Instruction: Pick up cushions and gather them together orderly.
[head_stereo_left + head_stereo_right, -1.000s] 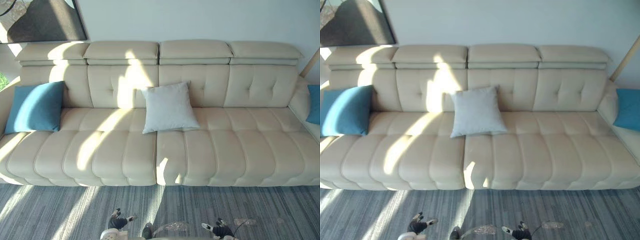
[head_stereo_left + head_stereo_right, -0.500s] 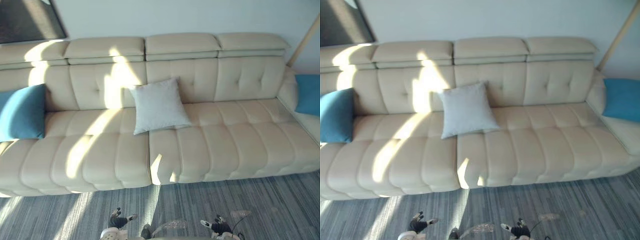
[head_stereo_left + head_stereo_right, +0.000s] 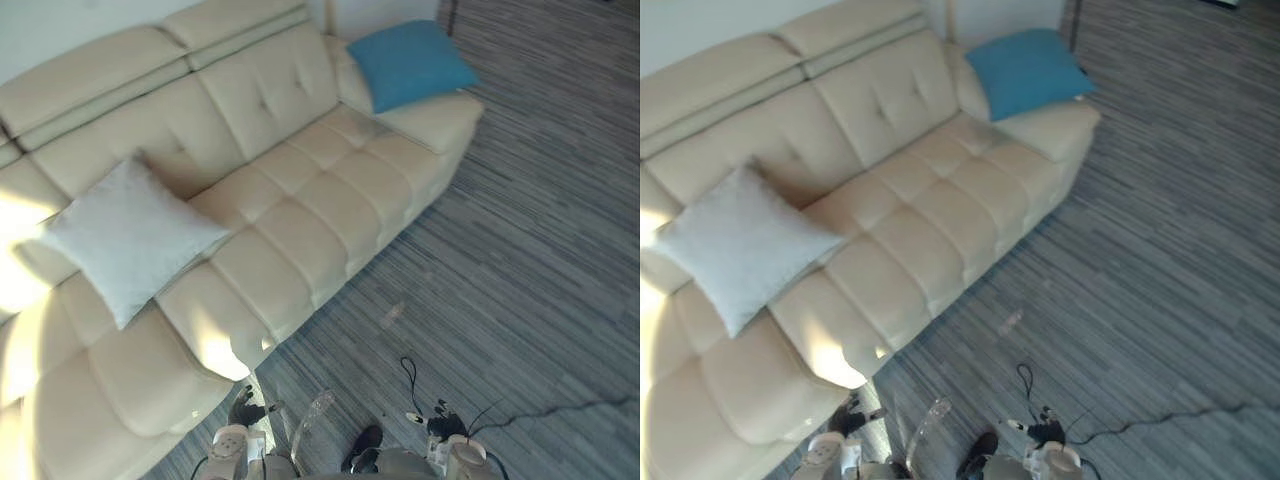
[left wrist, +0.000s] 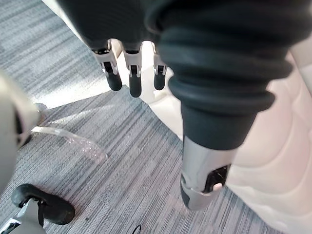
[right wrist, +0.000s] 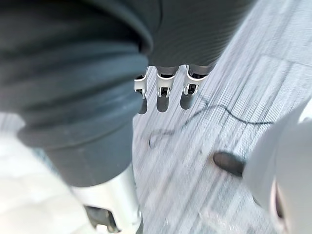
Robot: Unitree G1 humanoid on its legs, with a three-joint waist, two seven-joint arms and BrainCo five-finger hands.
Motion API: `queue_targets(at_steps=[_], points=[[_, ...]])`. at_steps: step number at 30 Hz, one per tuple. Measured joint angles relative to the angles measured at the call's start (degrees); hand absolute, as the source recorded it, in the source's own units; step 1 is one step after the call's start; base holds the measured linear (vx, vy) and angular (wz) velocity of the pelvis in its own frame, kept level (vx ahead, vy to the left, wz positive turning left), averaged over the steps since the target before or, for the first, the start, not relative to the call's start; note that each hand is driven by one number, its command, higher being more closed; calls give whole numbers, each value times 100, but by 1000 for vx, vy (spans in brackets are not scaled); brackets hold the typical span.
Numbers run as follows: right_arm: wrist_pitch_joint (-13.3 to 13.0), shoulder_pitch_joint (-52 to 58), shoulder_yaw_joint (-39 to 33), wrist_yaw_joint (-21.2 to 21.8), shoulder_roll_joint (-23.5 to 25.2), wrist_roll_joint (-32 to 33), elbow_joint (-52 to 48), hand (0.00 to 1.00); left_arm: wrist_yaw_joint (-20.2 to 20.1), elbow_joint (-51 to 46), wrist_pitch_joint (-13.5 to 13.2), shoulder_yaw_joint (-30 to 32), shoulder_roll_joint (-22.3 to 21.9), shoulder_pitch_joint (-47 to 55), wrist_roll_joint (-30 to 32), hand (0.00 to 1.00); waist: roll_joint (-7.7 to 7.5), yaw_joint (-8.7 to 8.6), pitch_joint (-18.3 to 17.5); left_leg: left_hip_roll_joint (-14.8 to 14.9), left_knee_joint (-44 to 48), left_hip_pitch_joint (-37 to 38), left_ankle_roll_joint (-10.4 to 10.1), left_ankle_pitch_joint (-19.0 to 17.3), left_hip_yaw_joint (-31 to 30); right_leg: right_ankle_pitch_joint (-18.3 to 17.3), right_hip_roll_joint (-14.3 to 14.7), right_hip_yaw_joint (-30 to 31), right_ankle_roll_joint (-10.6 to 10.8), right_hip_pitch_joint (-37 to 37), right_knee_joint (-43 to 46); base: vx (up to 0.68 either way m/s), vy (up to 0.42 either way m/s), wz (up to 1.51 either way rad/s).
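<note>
I'm hanging my left hand (image 4: pixel 135 78) and right hand (image 5: pixel 165 95) above the carpet (image 3: pixel 520 240), fingers loose, seemingly holding nothing. The white cushion (image 3: pixel 130 238) and blue cushion (image 3: pixel 410 62) are lying well apart on the sofa (image 3: pixel 300 200); pinching just a corner is risking a drop.

We can read no text, label, brand, number or sign in any of the views. The cream tufted leather sofa (image 3: pixel 300 200), the pale grey square fabric cushion (image 3: pixel 130 240), the blue square fabric cushion (image 3: pixel 410 62) and the grey striped carpet (image 3: pixel 520 280) show us plain surfaces.
</note>
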Motion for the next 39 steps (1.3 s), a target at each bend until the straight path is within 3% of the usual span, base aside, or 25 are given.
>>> queue_targets(at_steps=[1,2,3,4,5,8,10,12,13,17,18,19,20,21,23,26,28,29,30,31,32,34,36,37,39], points=[[0,-3,18,-2,-5,0,18,0,-25,-11,3,1,-14,25,-3,0,-3,0,12,100,305,-91,142,89,-147,8,65,86,1,39,-12,0,-116,-98],[-3,-18,187,-32,-61,1,99,0,-6,-101,-32,41,5,55,-10,0,-3,66,30,88,1040,-505,322,398,-956,67,253,490,-144,198,-103,98,-7,-145],[-1,-174,264,-42,-97,-1,225,0,-2,-167,-29,60,-4,98,-54,0,-17,187,51,-489,1257,-774,-160,39,-1846,61,280,958,-270,194,-132,101,20,-159],[-3,-231,250,-47,-112,-1,255,0,18,-229,-20,65,-14,108,-48,0,-10,209,77,-694,1258,-852,-264,-87,-2047,69,293,1142,-285,192,-144,176,113,-174],[-9,-337,189,-56,-111,-1,340,0,35,-370,-27,46,-25,109,-58,0,-28,252,153,-1183,1107,-1068,-277,-357,-2404,111,304,1521,-358,226,-186,127,98,-158],[-1,-325,155,-83,-93,0,374,0,46,-497,-26,-132,-38,80,-144,0,20,370,227,-2000,-429,-1435,-328,-379,-2966,116,297,2221,-367,265,-189,169,123,-138],[-3,-335,145,-109,-94,-1,361,0,44,-508,-20,-149,-63,76,-153,0,32,390,259,-2283,-1698,-1463,-461,-20,-3292,83,260,2535,-308,288,-197,224,139,-121],[-2,-302,124,-128,-72,1,347,0,45,-500,-12,-142,-82,76,-164,0,91,449,286,-2306,-2593,-1298,-556,782,-3227,-3,259,2956,-164,435,-284,322,160,-109],[-1,-254,100,-149,-54,1,316,0,41,-488,-12,-144,-100,63,-206,0,98,513,226,-2312,-2665,-1161,-426,1070,-3066,-116,218,3209,18,430,-269,390,157,-91],[-1,17,-95,-148,67,-1,133,0,27,-501,-2,-97,-76,63,-271,0,-79,638,166,-2417,-2028,-1056,-195,480,-2729,-547,-39,3363,441,488,329,447,147,-36],[-4,55,-142,-144,119,-1,102,0,27,-489,5,-122,-49,90,-294,0,-99,629,167,-2477,-2015,-783,-138,314,-2664,-808,-149,3346,825,295,1223,325,97,-10],[-5,68,-143,-139,145,-1,97,0,27,-488,17,-152,-30,102,-314,0,-119,585,166,-2501,-2022,-658,-104,259,-2648,-853,-197,3301,987,197,1653,387,99,-14],[-5,78,-93,-99,182,-3,97,0,26,-505,41,-191,-8,130,-327,0,-129,571,151,-2495,-2058,-388,-24,77,-2666,-788,-287,3124,1341,-125,2636,370,63,-15],[-3,52,-80,-77,227,-5,112,0,31,-479,67,-260,63,134,-371,0,-190,596,175,-2516,-2231,-29,-1,-33,-2654,-877,-503,2850,1245,-437,3547,366,36,-12],[-7,55,-79,-56,223,-5,93,0,52,-450,76,-393,97,134,-375,0,-213,558,158,-2475,-2561,424,3,-85,-2692,-1056,-785,2354,910,-686,3842,345,-20,2],[-17,1,-36,-45,217,-7,-62,0,107,-457,75,-388,103,84,-376,0,-146,387,191,-2208,-2971,893,-79,-141,-2855,-1110,-869,1911,685,-1115,2909,394,-116,22],[-18,-96,17,-41,220,-10,-79,0,136,-453,80,-396,108,90,-375,0,-185,339,173,-2067,-3105,1029,-164,-190,-2899,-619,-793,1997,742,-1440,1905,402,-189,22],[-20,-9,78,-44,219,-10,-74,0,139,-449,81,-426,157,135,-375,0,-332,329,134,-2154,-3136,1134,-273,-258,-2981,72,-792,2223,753,-1468,1078,419,-240,33],[-20,53,115,-30,139,-14,-44,0,136,-339,85,-433,68,123,-372,0,-298,291,126,-2051,-3086,1320,-505,-420,-3224,644,-697,2386,520,-1437,1294,441,-250,26],[-13,35,132,-35,123,-15,-36,0,140,-318,83,-434,32,130,-372,0,-226,307,97,-1981,-3047,1329,-508,-420,-3268,612,-653,2373,509,-1433,1372,431,-252,31],[-32,17,148,-34,71,-20,-54,0,136,-265,70,-433,-7,139,-368,0,-137,278,9,-1882,-2680,1151,-509,-418,-3410,284,-583,2307,442,-1424,1466,400,-244,37],[-42,14,92,-32,77,-25,-55,0,136,-246,70,-429,-63,95,-366,0,-34,192,35,-1760,-1651,686,-537,-398,-3783,110,-499,2054,339,-1210,1375,387,-251,53],[-42,51,22,-48,76,1,-67,0,132,-263,83,-258,-157,12,-370,0,76,180,122,-1560,173,-133,-730,43,-3928,-23,-348,1788,226,-670,1063,339,-174,46],[-43,55,19,-52,88,7,-60,0,128,-311,67,-268,-140,8,-371,0,85,228,147,-1444,983,-432,-665,5,-3753,-67,-245,1729,158,-263,816,354,-127,17],[-50,37,-72,-62,134,12,-30,0,124,-408,44,-287,-115,-15,-368,0,-10,304,186,-1426,1344,-903,-435,-335,-3184,-96,-216,1733,115,374,278,408,-107,4]])
